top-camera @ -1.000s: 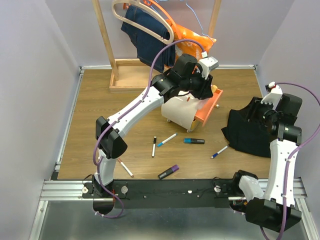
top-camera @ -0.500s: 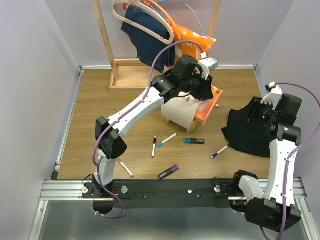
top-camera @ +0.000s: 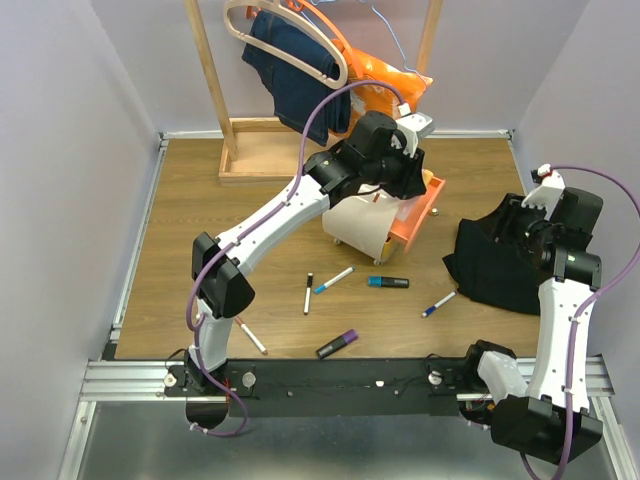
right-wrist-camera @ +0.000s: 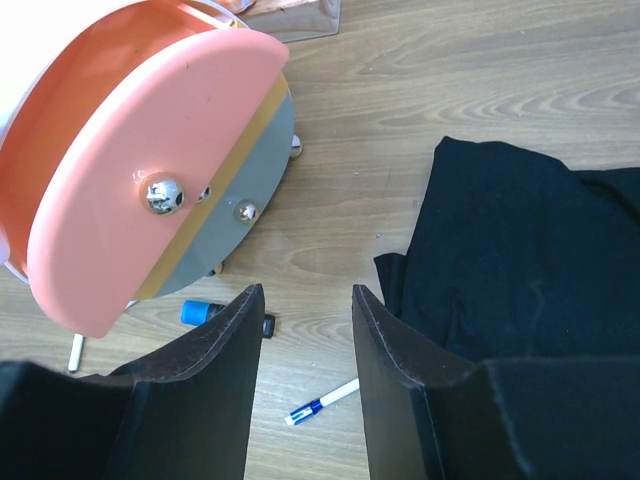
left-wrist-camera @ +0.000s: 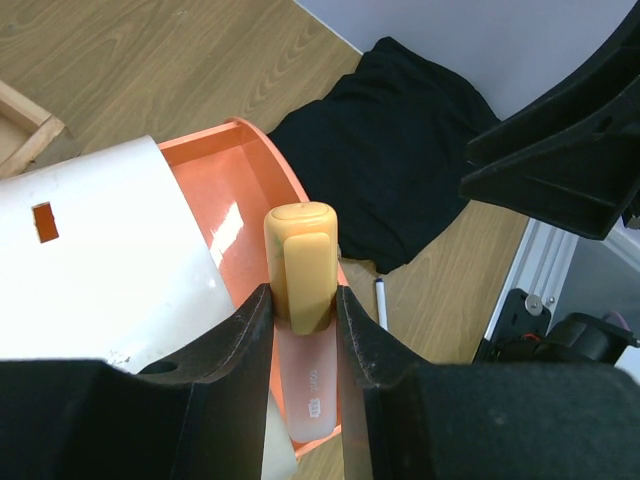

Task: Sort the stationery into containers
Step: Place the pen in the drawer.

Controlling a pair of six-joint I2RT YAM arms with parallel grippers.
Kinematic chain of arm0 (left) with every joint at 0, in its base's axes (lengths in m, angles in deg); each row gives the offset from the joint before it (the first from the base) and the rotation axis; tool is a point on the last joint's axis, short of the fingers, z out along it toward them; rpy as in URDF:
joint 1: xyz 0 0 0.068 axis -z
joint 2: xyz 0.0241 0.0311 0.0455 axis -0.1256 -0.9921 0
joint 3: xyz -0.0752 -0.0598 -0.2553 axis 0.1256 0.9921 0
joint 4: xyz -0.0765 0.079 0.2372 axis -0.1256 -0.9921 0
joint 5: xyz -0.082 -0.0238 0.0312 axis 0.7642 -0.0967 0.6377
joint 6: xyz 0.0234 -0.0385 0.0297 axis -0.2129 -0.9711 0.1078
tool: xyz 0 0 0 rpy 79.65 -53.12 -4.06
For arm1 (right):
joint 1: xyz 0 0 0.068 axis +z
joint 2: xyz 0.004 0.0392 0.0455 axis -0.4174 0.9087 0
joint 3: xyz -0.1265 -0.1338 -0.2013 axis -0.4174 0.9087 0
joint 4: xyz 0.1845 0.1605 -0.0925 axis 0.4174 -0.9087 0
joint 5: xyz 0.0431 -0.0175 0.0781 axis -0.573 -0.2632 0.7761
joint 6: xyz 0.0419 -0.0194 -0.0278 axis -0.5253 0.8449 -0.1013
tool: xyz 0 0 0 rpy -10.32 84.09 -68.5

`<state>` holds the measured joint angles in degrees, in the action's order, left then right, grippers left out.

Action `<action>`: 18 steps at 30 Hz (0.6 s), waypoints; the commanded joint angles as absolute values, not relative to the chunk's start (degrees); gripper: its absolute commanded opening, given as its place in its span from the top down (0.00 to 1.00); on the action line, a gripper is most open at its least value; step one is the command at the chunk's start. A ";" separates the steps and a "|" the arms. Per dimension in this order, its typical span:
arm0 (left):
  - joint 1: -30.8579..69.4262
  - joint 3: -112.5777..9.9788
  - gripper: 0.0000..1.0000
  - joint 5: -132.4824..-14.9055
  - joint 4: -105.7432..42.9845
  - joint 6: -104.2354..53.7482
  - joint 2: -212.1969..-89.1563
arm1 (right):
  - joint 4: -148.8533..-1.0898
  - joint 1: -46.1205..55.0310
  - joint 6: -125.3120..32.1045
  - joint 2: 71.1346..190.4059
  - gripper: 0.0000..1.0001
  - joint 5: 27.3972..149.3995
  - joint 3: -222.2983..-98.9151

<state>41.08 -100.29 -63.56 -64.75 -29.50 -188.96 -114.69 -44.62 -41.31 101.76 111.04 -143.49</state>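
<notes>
Wood tabletop nearest us carries six loose pens, and none has moved in the last second: purple marker (top-camera: 338,344), red-tipped white pen (top-camera: 250,335), black-capped pen (top-camera: 308,293), blue-capped pen (top-camera: 334,279), teal marker (top-camera: 388,282), small blue pen (top-camera: 438,303). All six lie apart from the cabinet and are still unsorted.

Right gripper (right-wrist-camera: 305,330) has its jaws apart and holds nothing. It hangs over the black cloth (right-wrist-camera: 520,250), same spot as before.

Further back, left gripper (left-wrist-camera: 303,300) is clamped on a yellow marker (left-wrist-camera: 300,250), held right above the pulled-out orange drawer (left-wrist-camera: 225,200) of the white cabinet (left-wrist-camera: 100,230). We catch no change: the left wrist is holding still over the drawer. The grip looks the same and the marker is not yet inside.

We judge the drop is next: open the jaws and let it fall in.

At the back, wooden rack (top-camera: 215,100) and orange bag (top-camera: 395,85) are unchanged.
</notes>
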 commanded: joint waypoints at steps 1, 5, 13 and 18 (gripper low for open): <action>41.56 -101.39 1.00 -64.21 -63.02 -30.80 -189.62 | -113.49 -44.53 -41.46 101.19 0.52 110.11 -142.63; 42.79 -100.25 1.00 -62.18 -62.66 -32.12 -188.04 | -113.22 -44.53 -41.46 101.02 0.52 110.02 -142.37; 44.11 -99.45 1.00 -64.72 -63.01 -32.21 -186.72 | -112.70 -44.53 -41.46 100.93 0.52 109.94 -141.84; 44.03 -101.03 1.00 -68.68 -63.54 -30.28 -188.20 | -112.35 -44.45 -41.46 101.02 0.52 110.11 -141.57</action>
<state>43.90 -100.05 -64.33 -64.03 -31.90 -189.07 -114.10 -44.62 -41.31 101.63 111.00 -142.53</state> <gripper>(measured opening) 0.351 0.485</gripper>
